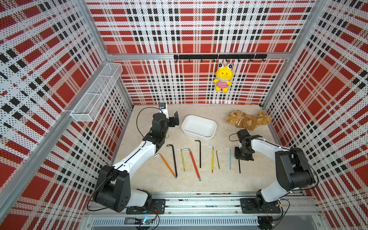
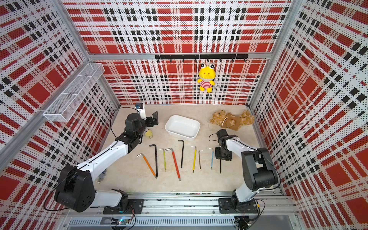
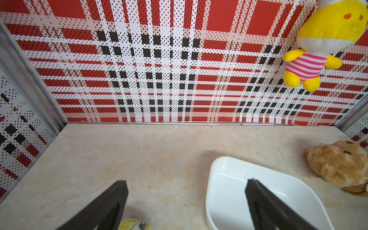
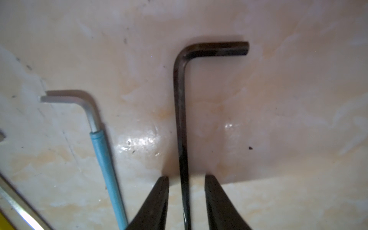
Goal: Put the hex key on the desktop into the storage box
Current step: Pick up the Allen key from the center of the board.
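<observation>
Several L-shaped hex keys lie in a row on the beige desktop (image 1: pixel 219 179): orange (image 1: pixel 166 164), red (image 1: pixel 193 164), yellow (image 1: pixel 212 159), blue (image 4: pixel 103 165) and black ones. The thin black hex key (image 4: pixel 180 99) at the row's right end lies flat, its shaft between the fingers of my right gripper (image 4: pixel 186 179). A gap shows on each side of the shaft, so the jaws are open. In both top views that gripper (image 1: pixel 244 157) points down over the key (image 2: pixel 220 167). The white storage box (image 1: pixel 199 137) stands behind the row. My left gripper (image 3: pixel 187 181) hovers wide open beside it, holding nothing.
A brown teddy bear (image 1: pixel 248 119) lies at the back right, close behind the right arm. A yellow frog plush (image 1: pixel 223 77) hangs from a black hook rail (image 1: pixel 219 56). A wire mesh basket (image 1: pixel 97 91) is on the left wall. A small yellow thing (image 2: pixel 149 133) lies by the left arm.
</observation>
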